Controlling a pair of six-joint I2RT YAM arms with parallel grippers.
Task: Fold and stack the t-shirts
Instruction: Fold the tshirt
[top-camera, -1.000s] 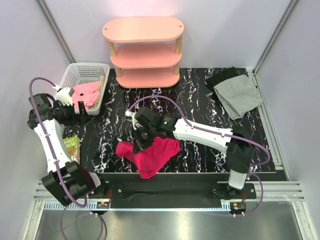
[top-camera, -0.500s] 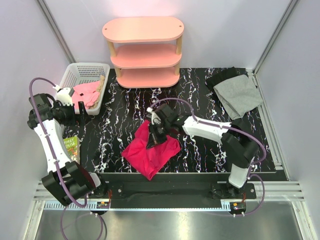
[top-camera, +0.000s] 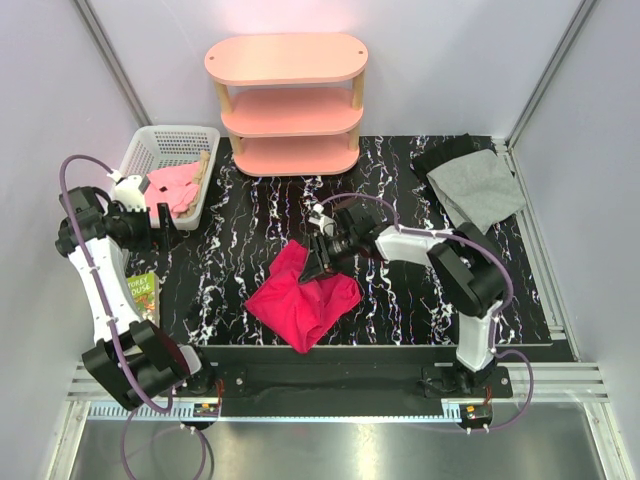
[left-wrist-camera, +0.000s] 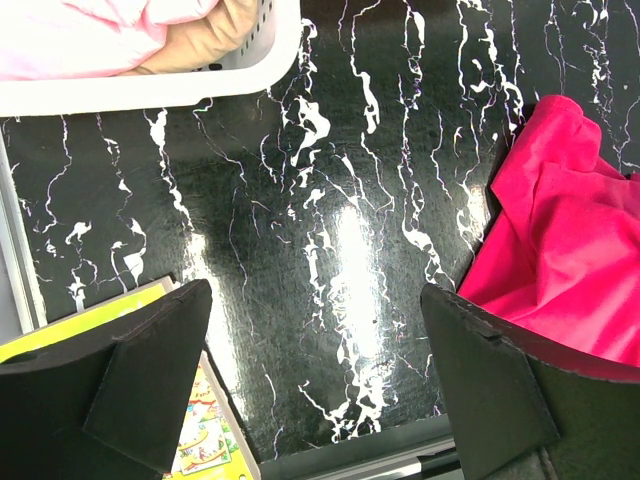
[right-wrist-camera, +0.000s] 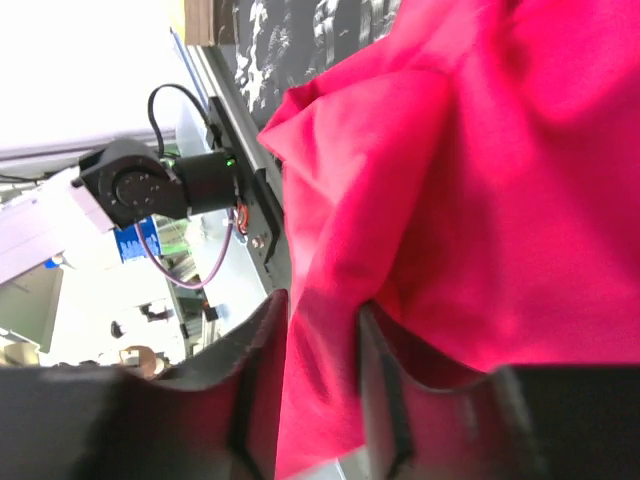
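The crimson-red t-shirt (top-camera: 300, 302) lies crumpled on the black marbled table (top-camera: 220, 260), front centre. My right gripper (top-camera: 322, 262) is opening at the shirt's far edge. In the right wrist view a fold of the red cloth (right-wrist-camera: 480, 180) lies between the parting fingers of my right gripper (right-wrist-camera: 318, 335). The light grey t-shirt (top-camera: 480, 190) lies at the back right corner. My left gripper (top-camera: 163, 222) is open and empty at the left, next to the basket. In the left wrist view it (left-wrist-camera: 315, 300) hangs over bare table, with the red shirt (left-wrist-camera: 570, 250) at the right.
A white basket (top-camera: 152, 140) with pink cloth stands at the back left, its rim also in the left wrist view (left-wrist-camera: 150, 92). A pink three-tier shelf (top-camera: 290, 100) stands at the back centre. A picture book (top-camera: 143, 292) lies at the left edge. Dark cloth (top-camera: 440, 155) lies beside the grey shirt.
My right gripper has moved right and away from the front edge with the red shirt's edge in it, lowering the edge, and is now opening. The left arm has not moved.
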